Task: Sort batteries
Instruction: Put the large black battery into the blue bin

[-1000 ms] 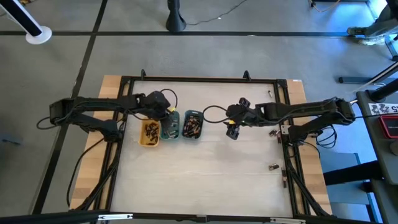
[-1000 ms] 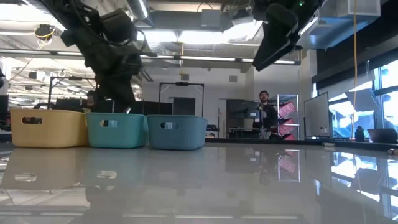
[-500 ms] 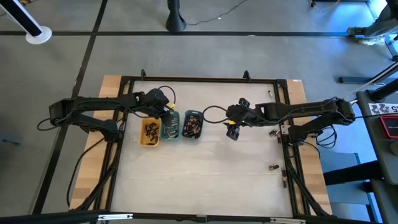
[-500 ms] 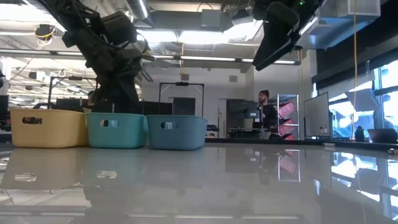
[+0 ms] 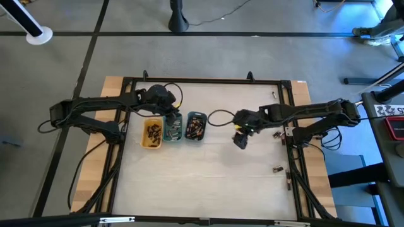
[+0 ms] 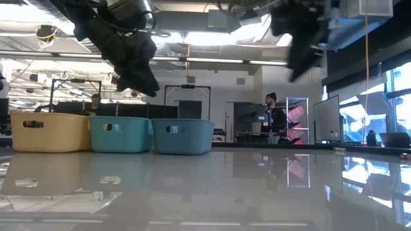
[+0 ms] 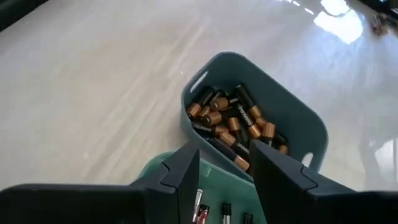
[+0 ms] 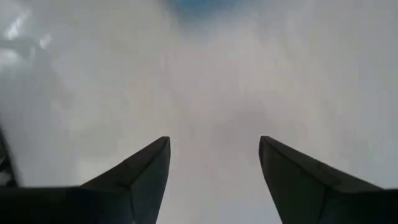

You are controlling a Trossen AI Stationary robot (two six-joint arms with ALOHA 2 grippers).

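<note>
1. Both arms have shifted since the earlier frame: the left gripper (image 5: 169,106) has risen off the trays and hangs over the teal tray (image 5: 172,128), while the right gripper (image 5: 240,140) has swung down toward bare counter (image 5: 208,176).
2. Largest nearby are the 3 trays in a row: yellow tray (image 5: 151,133), teal tray, grey-blue tray (image 7: 292,118), set close together.
3. Batteries (image 7: 230,121) fill the grey-blue tray in a loose copper-and-black heap; more lie in the yellow tray and a few in the teal one.
4. Left fingers (image 7: 186,177) stand apart with nothing between them; the right gripper's fingers (image 8: 140,171) are also apart and empty over blank counter.
5. Risk: the heap is tangled, so a grab could pinch 2 batteries or flick 1 over the rim.
6. Tray walls crowd any low approach; a finger catching a rim could drag the whole row.
7. About 4 small dark objects (image 5: 278,169) lie near the counter's right edge, too small to identify.
</note>
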